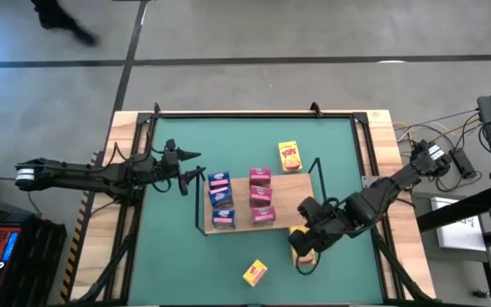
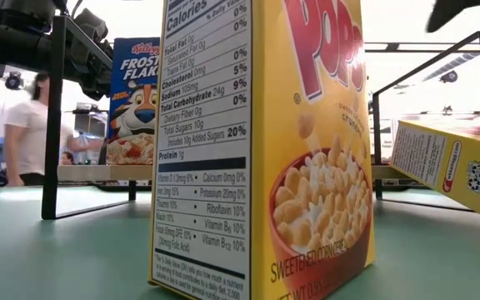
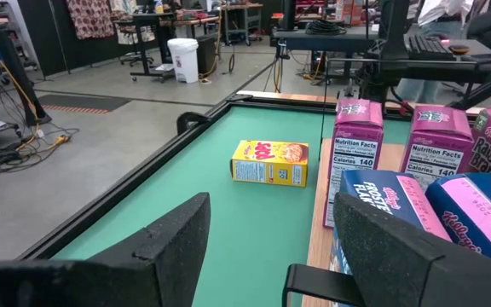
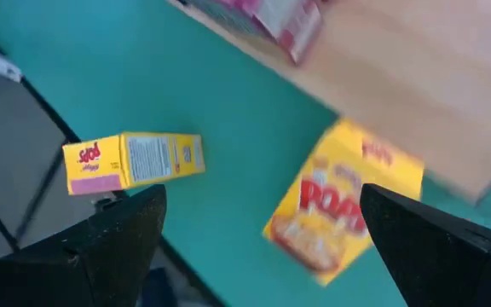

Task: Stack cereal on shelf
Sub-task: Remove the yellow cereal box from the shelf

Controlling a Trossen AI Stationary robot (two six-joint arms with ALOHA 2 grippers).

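Nearest the right gripper (image 4: 258,247), whose jaws gape empty above it, the flat-lying yellow cardboard cereal box (image 4: 343,205) looks light, stiff and crushable, best pinched across its narrow sides.

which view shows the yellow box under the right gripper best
The right wrist view: the yellow box lies flat, front up, between the open right gripper fingers. From the high view the arm mostly covers it. The low view catches its tilted edge. The left wrist view misses it.

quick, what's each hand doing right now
Left hand: open, holding nothing.
Right hand: open wide over a yellow cardboard cereal box, holding nothing.
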